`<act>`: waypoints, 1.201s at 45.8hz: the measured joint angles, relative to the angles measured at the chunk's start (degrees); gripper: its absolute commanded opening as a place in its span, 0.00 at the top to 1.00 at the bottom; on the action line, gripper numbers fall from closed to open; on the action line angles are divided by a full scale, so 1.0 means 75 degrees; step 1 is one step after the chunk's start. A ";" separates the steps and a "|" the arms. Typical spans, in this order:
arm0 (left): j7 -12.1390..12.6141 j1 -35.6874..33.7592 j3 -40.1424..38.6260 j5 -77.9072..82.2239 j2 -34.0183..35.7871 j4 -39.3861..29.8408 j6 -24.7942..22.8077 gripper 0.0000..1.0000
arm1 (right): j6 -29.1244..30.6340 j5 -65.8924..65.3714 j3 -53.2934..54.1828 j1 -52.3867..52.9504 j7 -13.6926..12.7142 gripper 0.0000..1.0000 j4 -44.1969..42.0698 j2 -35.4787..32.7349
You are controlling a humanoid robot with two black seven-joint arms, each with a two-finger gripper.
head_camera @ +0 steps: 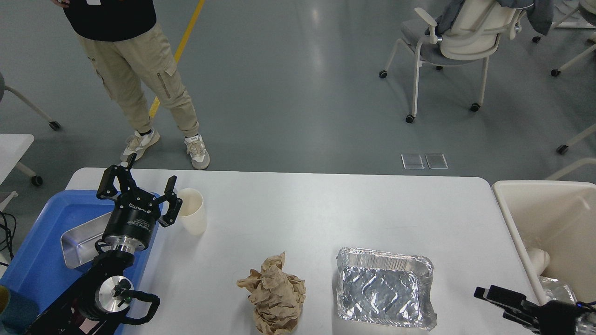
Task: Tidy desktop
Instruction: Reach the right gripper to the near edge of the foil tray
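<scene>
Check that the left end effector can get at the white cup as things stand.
Probably yes: the left end effector is open right beside the white cup, with nothing between them on the desktop.

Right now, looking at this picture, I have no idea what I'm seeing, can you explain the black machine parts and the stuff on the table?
The single picture is taken from a humanoid robot's head, looking down at a white desktop. The left end effector, fingers spread open and holding nothing, hovers beside a paper cup. The right end effector shows only at the bottom right corner; its state is unclear. On the desktop lie crumpled brown paper and a foil tray. A blue tray holds a metal pan; a cream bin stands right.
</scene>
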 measured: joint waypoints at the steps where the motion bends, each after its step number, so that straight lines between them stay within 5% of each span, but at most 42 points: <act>1: -0.0005 0.0005 0.0000 0.0000 0.0000 0.0031 -0.0044 0.03 | 0.0002 -0.0005 -0.0136 0.0103 0.0022 0.00 -0.0043 0.0066; 24: -0.0022 0.0178 -0.0110 0.0000 0.0110 0.0156 -0.0262 0.03 | 0.0008 -0.0014 -0.1694 0.1648 0.0168 0.00 -0.1052 0.1630; 55: -0.0030 0.0246 -0.0147 0.0003 0.0156 0.0156 -0.0322 0.03 | -0.0046 -0.0014 -0.1726 0.1706 0.0341 0.00 -0.1216 0.2003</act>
